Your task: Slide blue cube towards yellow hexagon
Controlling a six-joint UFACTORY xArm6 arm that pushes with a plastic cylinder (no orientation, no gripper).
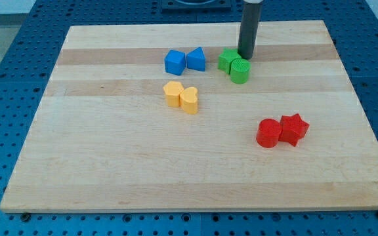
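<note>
Eight blocks lay on the wooden board [110, 164], two of each colour, in four touching pairs.

In the upper middle of the frame sat the two blue ones: the blue cube [174, 62] on the left, and a blue block with a peaked, triangular top [196, 59] touching it on the right. Just below them, near the frame's centre, stood the two yellow ones: the yellow hexagon [172, 94] on the left and a yellow heart [189, 100] pressed against its right side. The blue cube was directly above the yellow hexagon, near it but apart, with bare wood between.

To the right of the blue pair were two green blocks: a green block of unclear, angular shape [228, 59] and a green cylinder [240, 71] touching it at the lower right. In the lower right part of the frame lay two red ones: a red cylinder [268, 133] and a red star [294, 128], touching.

There was one rod, dark and upright, coming down from the top edge. My tip [246, 56] rested just at the upper right of the green pair, touching or nearly touching it, and well to the right of the blue cube. The arm had no hand; the rod grasped nothing.
</note>
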